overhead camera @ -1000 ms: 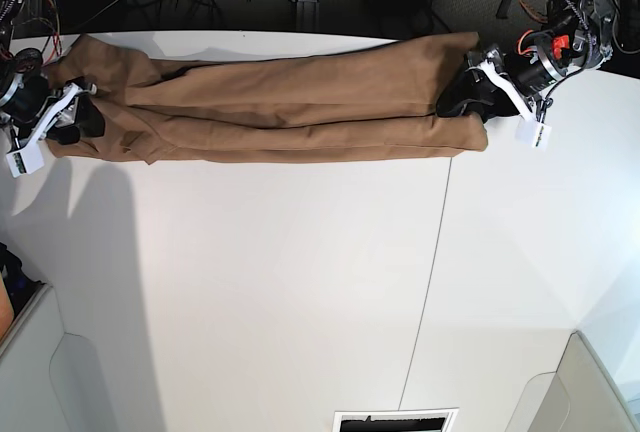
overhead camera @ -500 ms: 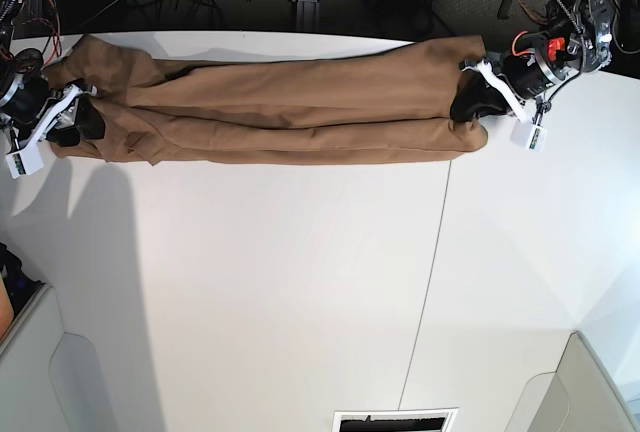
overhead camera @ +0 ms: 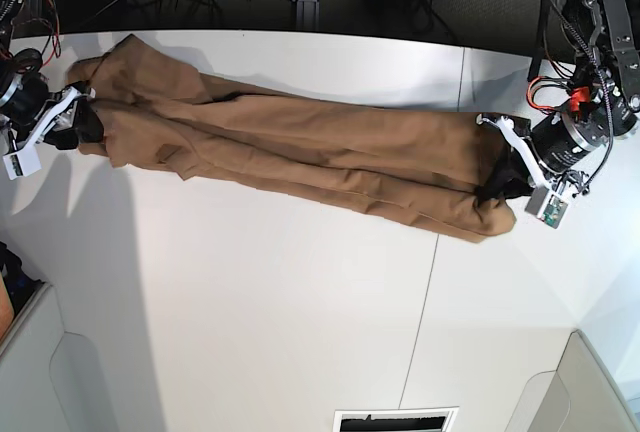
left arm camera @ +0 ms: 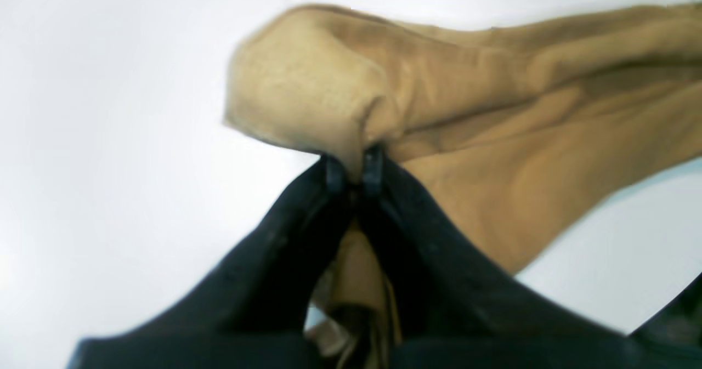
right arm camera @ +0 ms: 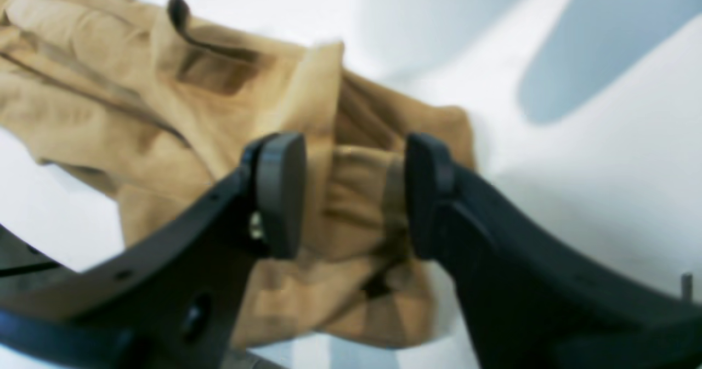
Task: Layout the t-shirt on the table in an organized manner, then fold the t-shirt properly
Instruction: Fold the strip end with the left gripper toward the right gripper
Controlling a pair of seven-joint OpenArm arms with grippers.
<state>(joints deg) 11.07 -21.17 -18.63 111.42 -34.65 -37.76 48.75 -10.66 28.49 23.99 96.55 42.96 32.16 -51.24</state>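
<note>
Two sets of fingers, two different states. Left gripper [left arm camera: 351,174]: fingers [left arm camera: 333,172] pinched hard together on a fold of the t-shirt [left arm camera: 493,155]; cloth bunches out above the tips and a tail of it hangs down between the black finger bodies. Grip is on a small gather only, near the garment's end.

Right gripper [right arm camera: 354,193]: fingers [right arm camera: 279,193] stand apart, with a bundled, hemmed part of the t-shirt [right arm camera: 219,111] lying between the pads. Cannot tell whether the pads press the bundle or merely straddle it; a gap shows on neither side clearly.

Outward, base view: t-shirt [overhead camera: 300,147] lies as a long narrow band, slanting from the right gripper [overhead camera: 70,117] at the far corner of the table [overhead camera: 300,332] to the left gripper [overhead camera: 510,177] nearer the seam line. Body is rolled in lengthwise, sleeves not spread.

Risks, judged:
- Left pinch holds little fabric; a further pull along the band could slide it out, dropping that end.
- If the right fingers are not gripping, any tension drags the whole shirt toward the left arm instead of stretching it.
- Pulling lengthwise tightens the roll rather than opening it; layout would stay narrow and wrinkled.
</note>
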